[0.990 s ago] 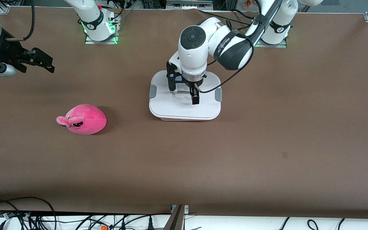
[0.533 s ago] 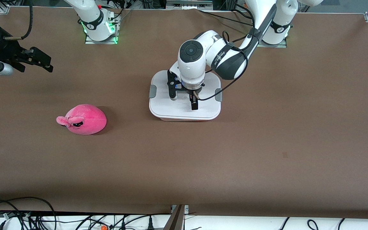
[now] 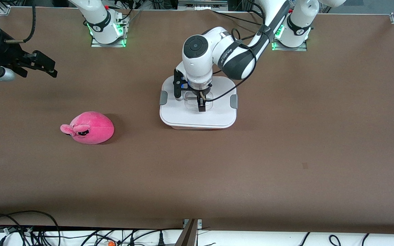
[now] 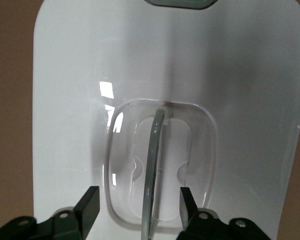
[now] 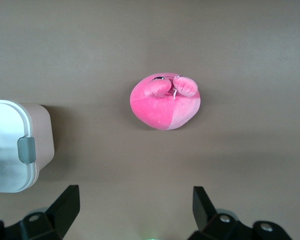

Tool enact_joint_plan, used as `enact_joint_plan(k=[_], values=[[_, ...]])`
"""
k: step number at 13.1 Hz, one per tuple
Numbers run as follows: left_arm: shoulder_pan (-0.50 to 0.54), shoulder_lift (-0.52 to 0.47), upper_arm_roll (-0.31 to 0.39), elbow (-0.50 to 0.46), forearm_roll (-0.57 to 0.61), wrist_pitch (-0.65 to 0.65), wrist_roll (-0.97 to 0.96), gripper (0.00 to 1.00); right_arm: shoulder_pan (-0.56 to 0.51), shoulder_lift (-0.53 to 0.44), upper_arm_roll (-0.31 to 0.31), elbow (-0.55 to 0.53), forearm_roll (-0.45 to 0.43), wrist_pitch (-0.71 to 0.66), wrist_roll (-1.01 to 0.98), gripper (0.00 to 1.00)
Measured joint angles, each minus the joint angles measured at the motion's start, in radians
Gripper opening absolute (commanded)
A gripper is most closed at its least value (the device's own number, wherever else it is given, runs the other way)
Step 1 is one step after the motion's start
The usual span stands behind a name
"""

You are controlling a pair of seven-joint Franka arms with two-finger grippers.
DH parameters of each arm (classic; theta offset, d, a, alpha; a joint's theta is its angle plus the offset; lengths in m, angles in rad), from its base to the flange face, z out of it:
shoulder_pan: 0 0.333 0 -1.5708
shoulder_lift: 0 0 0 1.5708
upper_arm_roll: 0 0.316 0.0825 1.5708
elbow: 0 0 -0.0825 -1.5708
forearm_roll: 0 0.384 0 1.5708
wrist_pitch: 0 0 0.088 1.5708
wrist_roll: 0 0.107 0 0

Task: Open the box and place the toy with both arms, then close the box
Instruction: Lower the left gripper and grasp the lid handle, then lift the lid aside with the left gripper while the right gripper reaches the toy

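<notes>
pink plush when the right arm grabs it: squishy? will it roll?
The pink plush looks soft and stuffed, so it will probably squash under the fingers and weigh little. Its egg shape could rock or roll if nudged, though the fuzzy fabric on the brown table likely damps that. The fabric probably grips well and is unlikely to slip.

1. The box (image 3: 198, 118) is set on the tabletop (image 3: 286, 153), midway between its ends.
2. The toy (image 3: 89, 127) is placed toward the right arm's end, slightly nearer the front camera.
</notes>
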Motion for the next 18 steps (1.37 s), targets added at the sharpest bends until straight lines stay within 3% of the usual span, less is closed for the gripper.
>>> enact_joint_plan(k=[1, 2, 3, 4, 12, 18], values=[[-0.002, 0.000, 0.000, 0.000, 0.010, 0.000, 0.001, 0.51, 0.000, 0.000, 0.000, -0.004, 0.000, 0.002, -0.001, 1.00], [-0.003, 0.000, 0.000, 0.000, 0.016, 0.000, 0.001, 0.36, 0.000, 0.000, 0.000, -0.006, 0.000, 0.002, -0.003, 1.00], [-0.003, 0.000, 0.000, 0.000, 0.018, 0.000, 0.002, 0.08, 0.000, 0.000, 0.000, -0.007, 0.000, 0.002, -0.007, 1.00], [-0.003, 0.000, 0.000, 0.001, 0.018, 0.000, 0.002, 0.00, 0.000, 0.000, 0.000, -0.007, 0.000, 0.003, -0.009, 1.00], [-0.013, -0.002, 0.001, 0.015, 0.019, -0.023, 0.001, 0.00, 0.000, 0.000, 0.001, -0.008, 0.000, 0.016, -0.010, 1.00], [0.000, -0.047, 0.016, 0.087, 0.019, -0.204, -0.005, 0.00, -0.002, 0.026, -0.004, -0.025, -0.001, 0.059, -0.011, 1.00]])
